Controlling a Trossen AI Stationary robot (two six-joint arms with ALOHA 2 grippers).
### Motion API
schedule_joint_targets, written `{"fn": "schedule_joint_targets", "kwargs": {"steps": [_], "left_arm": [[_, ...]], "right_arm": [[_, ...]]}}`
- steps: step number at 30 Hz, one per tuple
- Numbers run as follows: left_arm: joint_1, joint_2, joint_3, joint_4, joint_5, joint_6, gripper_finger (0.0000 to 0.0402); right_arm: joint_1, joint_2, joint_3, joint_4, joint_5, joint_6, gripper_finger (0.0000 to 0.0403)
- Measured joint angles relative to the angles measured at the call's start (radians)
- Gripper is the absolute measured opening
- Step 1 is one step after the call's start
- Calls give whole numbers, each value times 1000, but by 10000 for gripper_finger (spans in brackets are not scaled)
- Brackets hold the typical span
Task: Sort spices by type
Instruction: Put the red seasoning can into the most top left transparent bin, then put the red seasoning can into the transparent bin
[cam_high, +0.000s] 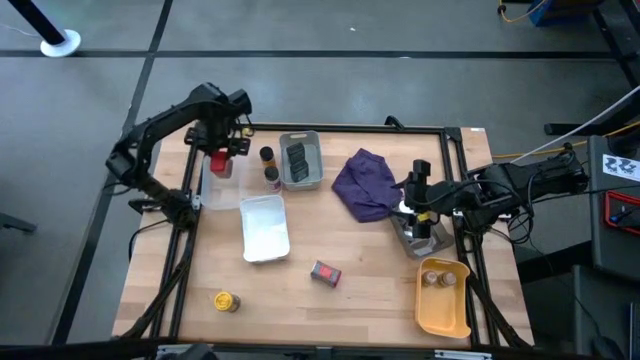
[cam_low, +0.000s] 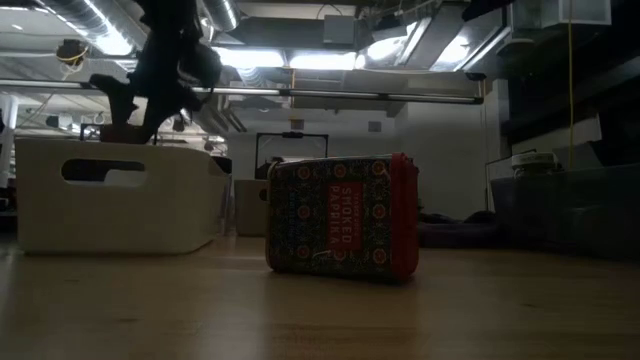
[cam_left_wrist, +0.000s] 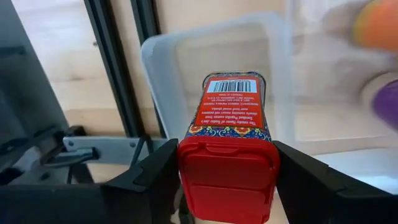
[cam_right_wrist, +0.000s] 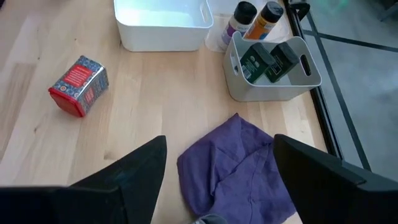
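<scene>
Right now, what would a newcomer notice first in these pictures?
The left gripper holds a red-capped paprika tin above the clear tray at the table's far left. A matching red tin lies on its side mid-table, and a crumpled purple cloth sits beside the open right gripper.

We note two arms of dark, near-black segments with rounded joint housings, and black cables trailing off each base. The left gripper (cam_left_wrist: 227, 180) has broad, flat, matte-black fingers (cam_left_wrist: 152, 180) with angled edges. The right gripper (cam_right_wrist: 217, 180) shows the same wedge-shaped black fingers (cam_right_wrist: 134, 177).
</scene>
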Motion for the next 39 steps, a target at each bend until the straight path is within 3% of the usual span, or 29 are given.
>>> {"fn": "schedule_joint_targets", "kwargs": {"steps": [15, 21, 34, 39], "left_arm": [[35, 16, -179, 182, 34, 25, 210], [34, 16, -221, 242, 34, 32, 227], [34, 16, -238, 257, 34, 24, 246], [34, 16, -227, 223, 34, 112, 246]], "right_arm": [[0, -157, 0, -7, 27, 0, 294], [0, -190, 0, -19, 27, 24, 294], [0, -179, 0, -85, 26, 56, 294], [0, -178, 0, -88, 26, 56, 294]]}}
